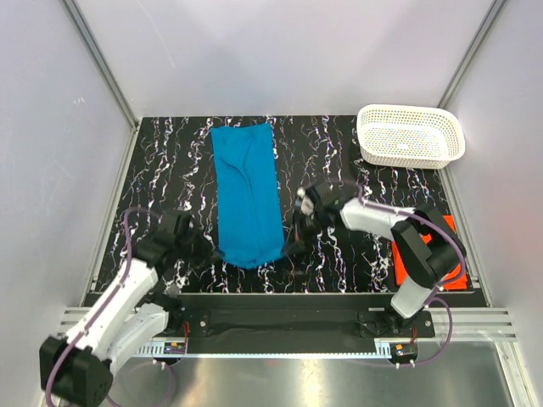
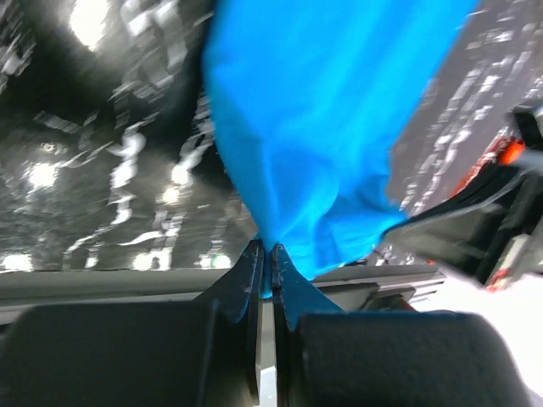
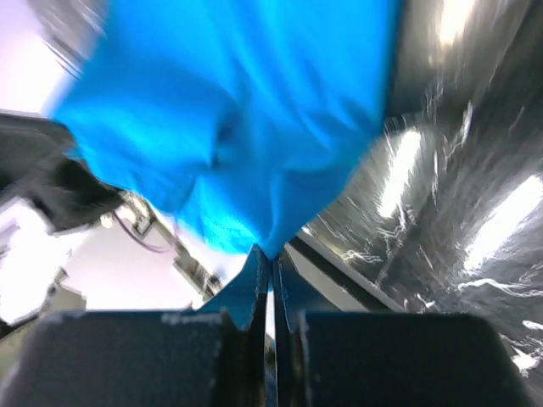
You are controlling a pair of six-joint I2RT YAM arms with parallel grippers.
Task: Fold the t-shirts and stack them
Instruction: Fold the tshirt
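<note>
Mid-fold on the blue t-shirt (image 1: 246, 195): lies as a long strip from 12 o'clock to 6 o'clock at table centre. Left gripper (image 2: 267, 254) clamped on the near hem at 7 o'clock, right gripper (image 3: 270, 254) likewise at 5 o'clock. Orange-red t-shirt (image 1: 458, 275) at 4 o'clock, beneath the right arm. Next, probably: lift both corners evenly and carry toward 12 o'clock to halve the strip.
</note>
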